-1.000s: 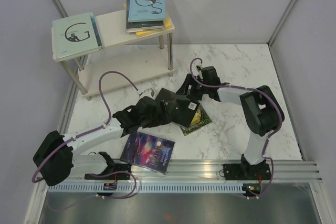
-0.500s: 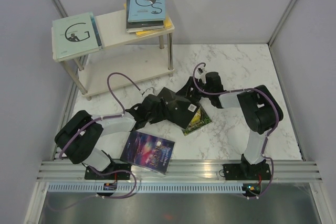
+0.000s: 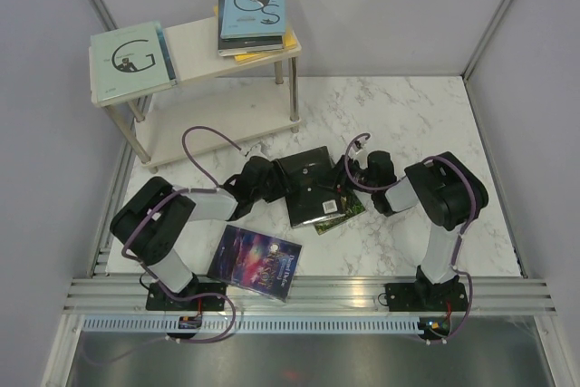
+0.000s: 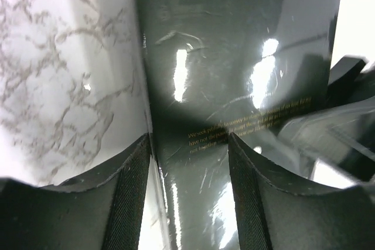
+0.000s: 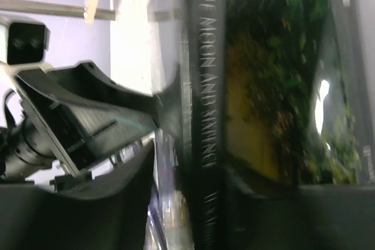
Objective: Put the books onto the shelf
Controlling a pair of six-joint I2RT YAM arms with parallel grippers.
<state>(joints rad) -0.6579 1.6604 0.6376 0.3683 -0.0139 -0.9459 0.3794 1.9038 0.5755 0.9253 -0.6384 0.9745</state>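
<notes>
White marble table (image 3: 426, 133) set inside pale grey walls, seen from above. At the middle of the frame is the black book (image 3: 306, 189), cover up with a small white label on it. Its lower right corner overlaps the green-gold book (image 3: 344, 212), which lies just to its lower right.

The left hand (image 3: 277, 178) meets the black book's left edge and the right hand (image 3: 349, 177) meets its right edge, so the book sits between the two.

From the left wrist, the glossy black cover with a few lines of gold print fills the gap between the left fingers (image 4: 132, 194). The book's edge runs along the inside of one finger, with marble beside it. From the right wrist, the black spine with its pale title stands between the right fingers (image 5: 111, 203), and the green-gold cover is just beyond it.

Both hands have their fingers partly apart with the book in the gap. Whether either is clamped on it cannot be told.

Lower left of centre, the purple galaxy book (image 3: 258, 262) lies flat on the table, apart from both hands.

In the upper left stands the shelf (image 3: 195, 41). On its top board a teal book (image 3: 131, 61) lies at the left end. At the right end a light blue book (image 3: 255, 6) tops a small stack with a yellow book (image 3: 276, 50) at the bottom.
</notes>
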